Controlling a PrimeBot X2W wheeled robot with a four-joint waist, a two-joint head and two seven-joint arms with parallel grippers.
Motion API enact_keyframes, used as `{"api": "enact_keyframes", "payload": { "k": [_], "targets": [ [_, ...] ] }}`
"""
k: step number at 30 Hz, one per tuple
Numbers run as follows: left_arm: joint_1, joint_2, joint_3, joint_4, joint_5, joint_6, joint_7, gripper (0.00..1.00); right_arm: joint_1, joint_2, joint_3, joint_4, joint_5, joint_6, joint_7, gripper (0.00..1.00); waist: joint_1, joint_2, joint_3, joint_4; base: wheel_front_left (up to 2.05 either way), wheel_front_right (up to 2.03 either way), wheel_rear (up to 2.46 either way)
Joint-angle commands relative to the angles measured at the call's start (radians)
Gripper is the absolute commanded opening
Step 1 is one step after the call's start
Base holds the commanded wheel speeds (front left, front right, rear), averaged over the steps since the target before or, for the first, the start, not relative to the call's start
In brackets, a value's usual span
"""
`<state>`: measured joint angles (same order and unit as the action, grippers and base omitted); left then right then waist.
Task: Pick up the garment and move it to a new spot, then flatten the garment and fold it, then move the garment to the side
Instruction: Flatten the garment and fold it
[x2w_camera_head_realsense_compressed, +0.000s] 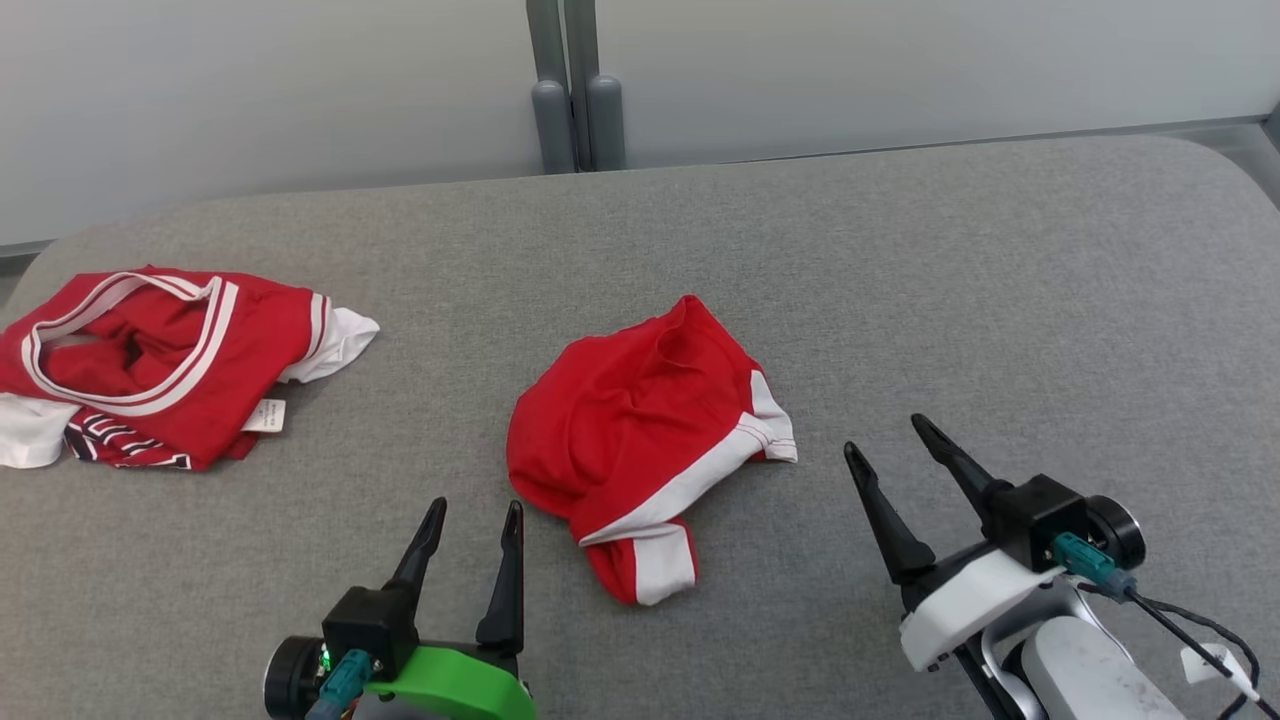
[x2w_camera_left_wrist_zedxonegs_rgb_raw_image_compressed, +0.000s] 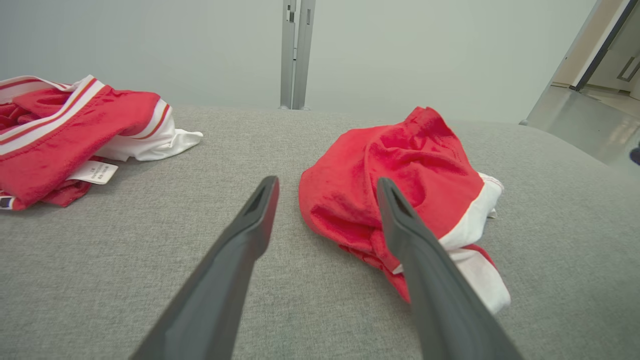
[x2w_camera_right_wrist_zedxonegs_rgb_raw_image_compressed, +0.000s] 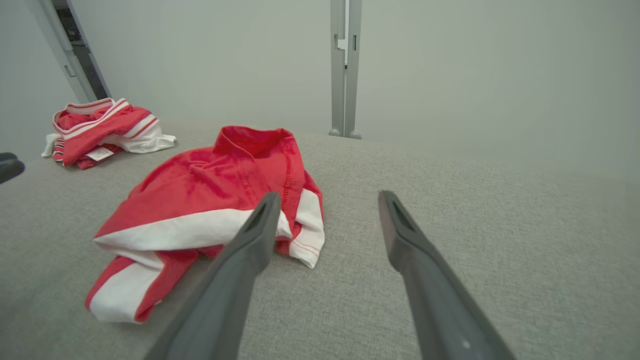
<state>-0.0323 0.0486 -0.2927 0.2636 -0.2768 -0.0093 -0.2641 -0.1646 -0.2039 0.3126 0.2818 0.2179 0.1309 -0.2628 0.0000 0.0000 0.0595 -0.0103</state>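
**fold_fan:** So where are the red shorts (x2w_camera_head_realsense_compressed: 640, 430) sitting, and which arm grabs them?

**gripwatch:** They're on the grey table (x2w_camera_head_realsense_compressed: 900, 250), bunched in a lump with the white side stripe up and one leg hem flopped toward the robot. Their long axis runs roughly away from the robot. The left gripper (x2w_camera_head_realsense_compressed: 476, 505) is just beside their near-left edge. The right gripper (x2w_camera_head_realsense_compressed: 884, 434) is off their right edge, a touch further out. Both are spread wide, holding nothing. I'd guess right goes first. A red jersey (x2w_camera_head_realsense_compressed: 150, 360) lies well to their left.

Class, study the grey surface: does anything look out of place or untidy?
Both garments lie crumpled: the red garment with white trim bunched centrally, the striped red jersey heaped at the far left. Nothing looks torn.
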Motion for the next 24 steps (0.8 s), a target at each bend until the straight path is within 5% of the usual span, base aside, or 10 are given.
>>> {"api": "enact_keyframes", "payload": {
  "k": [1, 15, 24],
  "targets": [
    [-0.014, 0.003, 0.002, 0.0, 0.004, -0.002, -0.001, 1.0, -0.031, -0.006, 0.018, 0.021, 0.018, 0.0, -0.003, 1.0, 0.0, 0.0, 0.005, 0.01, 0.0, 0.0, 0.0],
    [-0.031, 0.003, -0.011, 0.007, 0.003, -0.001, -0.001, 1.0, -0.298, -0.042, 0.343, 0.397, 0.239, 0.0, -0.003, 1.0, 0.0, 0.0, 0.031, 0.084, 0.0, 0.0, 0.0],
    [-0.038, 0.003, -0.008, 0.002, 0.014, 0.003, -0.001, 1.0, -0.374, -0.053, 0.416, 0.451, 0.311, 0.0, -0.003, 1.0, 0.0, 0.0, 0.051, 0.113, 0.0, 0.0, 0.0]
  ]
}}
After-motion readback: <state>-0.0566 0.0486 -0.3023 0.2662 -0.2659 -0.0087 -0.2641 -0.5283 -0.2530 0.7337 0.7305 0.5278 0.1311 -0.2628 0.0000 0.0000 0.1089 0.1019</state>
